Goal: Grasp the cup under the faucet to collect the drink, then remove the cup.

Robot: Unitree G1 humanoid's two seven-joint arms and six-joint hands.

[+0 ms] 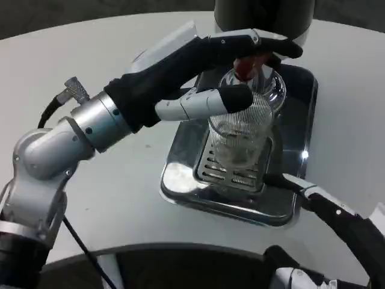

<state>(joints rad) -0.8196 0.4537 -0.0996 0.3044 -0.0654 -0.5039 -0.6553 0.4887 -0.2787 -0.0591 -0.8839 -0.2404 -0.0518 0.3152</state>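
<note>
A clear ribbed glass cup (242, 137) stands upright on the grate of the chrome drip tray (180, 176), under the faucet's red lever (245, 66). My left hand (198, 66) reaches in from the left. Its long fingers (264, 43) lie stretched over the top of the red lever, and its thumb (210, 101) crosses the cup's upper rim in front. It grips nothing. My right hand (322, 201) comes in from the lower right above the tray's front edge, fingers stretched toward the cup's base and apart from it. I cannot make out liquid in the cup.
The dark round body of the dispenser (264, 15) rises behind the faucet. The white table (90, 54) spreads to the left and right of the tray. My left forearm (72, 138) crosses the table's left half.
</note>
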